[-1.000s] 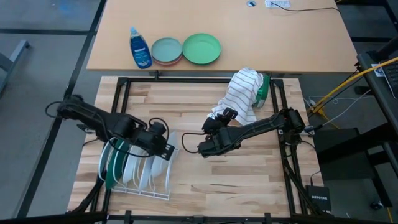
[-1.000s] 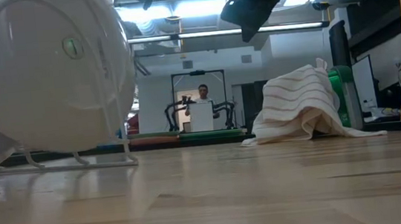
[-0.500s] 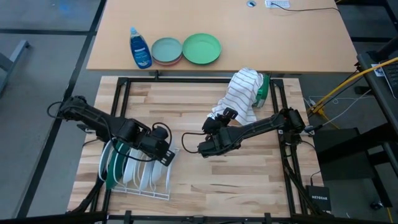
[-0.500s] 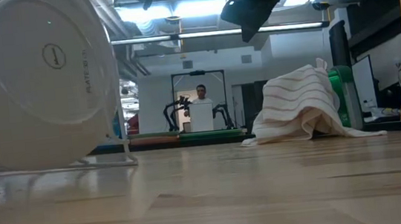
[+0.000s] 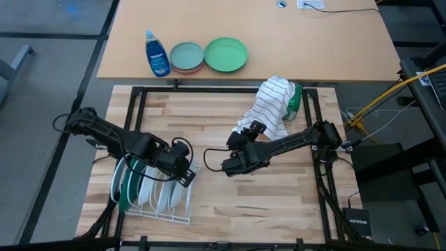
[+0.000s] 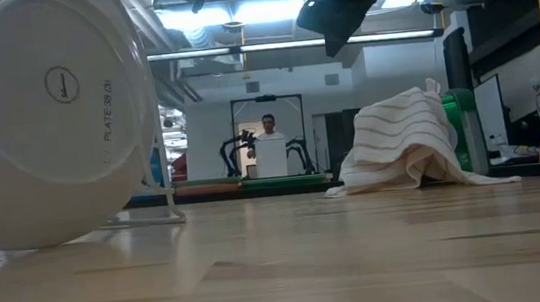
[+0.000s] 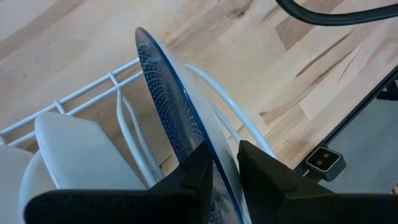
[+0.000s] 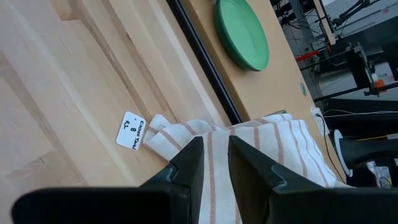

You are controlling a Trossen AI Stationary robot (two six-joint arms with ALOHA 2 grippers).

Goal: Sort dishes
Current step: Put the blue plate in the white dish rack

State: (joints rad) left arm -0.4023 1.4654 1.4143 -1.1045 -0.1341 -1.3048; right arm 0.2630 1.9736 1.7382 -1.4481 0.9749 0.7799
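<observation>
A white wire rack (image 5: 150, 199) stands at the table's near left. In it, on edge, are a dark green plate (image 5: 124, 189), white plates (image 5: 144, 188) and, at its right end, the dark blue speckled plate (image 7: 166, 102). That plate's white underside (image 6: 45, 114) fills the low view's left. My left gripper (image 7: 225, 169) points steeply down over this plate, open, one finger on each side of its upper rim. My right gripper (image 8: 216, 163) hovers over the table's middle, narrowly open, with nothing between its fingers. My left gripper stands around the blue speckled plate's upper rim (image 7: 214, 163), coming from above with the fingers across the rim. One finger lies close against the plate's face, and I cannot tell whether it touches. The plate stands on edge in the rack's end slot.
A striped towel (image 5: 268, 104) lies heaped at the far right, against a green thing (image 5: 295, 101). On the far tabletop stand a dish soap bottle (image 5: 157, 54), a grey-blue plate on a pink one (image 5: 186, 56) and a light green plate (image 5: 226, 54). Bare wood lies between rack and towel.
The blue speckled plate has sunk lower in the rack and rolled a little, so the printed mark on its underside has turned. My left gripper's wrist has rolled slightly above it. My right arm has kept still.
</observation>
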